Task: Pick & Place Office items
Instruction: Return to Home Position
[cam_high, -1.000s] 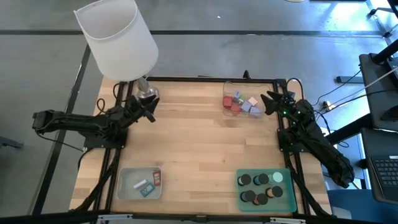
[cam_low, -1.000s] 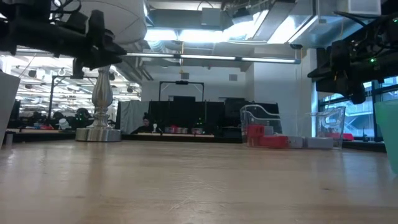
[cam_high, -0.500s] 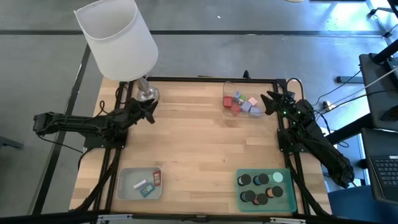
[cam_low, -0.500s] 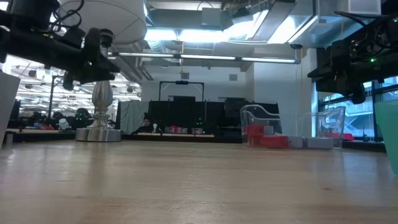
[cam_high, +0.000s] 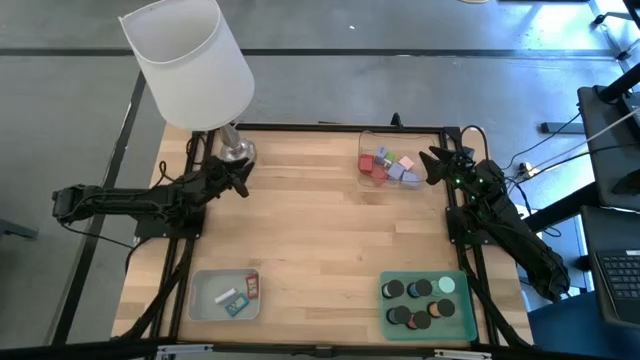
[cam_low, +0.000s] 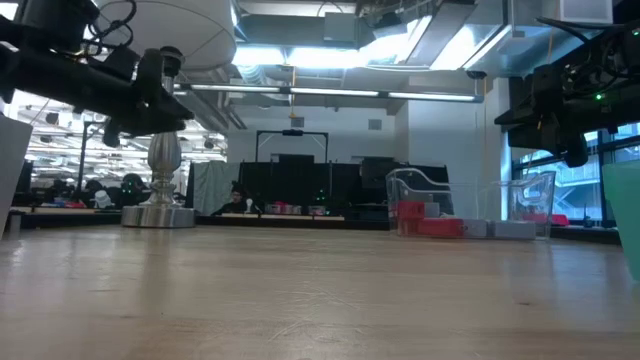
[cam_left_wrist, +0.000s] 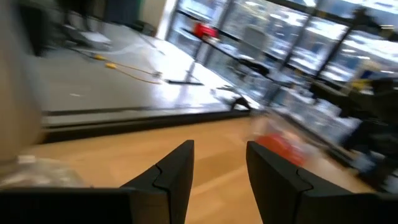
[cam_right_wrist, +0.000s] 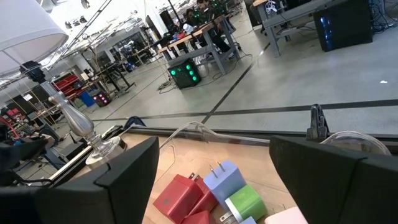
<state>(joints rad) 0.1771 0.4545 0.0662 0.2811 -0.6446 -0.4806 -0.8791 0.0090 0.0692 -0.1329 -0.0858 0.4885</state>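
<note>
The office items lie in three trays. A clear tray at the far right holds red, lilac-blue, green and pink blocks. A green tray at the near right holds several coloured cylinders with mostly dark tops. A grey tray at the near left holds small teal, red and pale bits. My left gripper hovers partly closed beside the lamp's base, above the table. My right gripper hovers open just right of the clear tray, its fingers pointing at the blocks.
A large lamp with a white shade stands on its metal base at the table's far left corner, close to my left gripper. The bare wooden table stretches between the trays. A dark frame borders the table's edges.
My left arm has shifted slightly toward the table's near edge, and its gripper has sunk a little and tipped beside the lamp's base. The blur in the left wrist view fits this motion. The trays and their items are unchanged.
</note>
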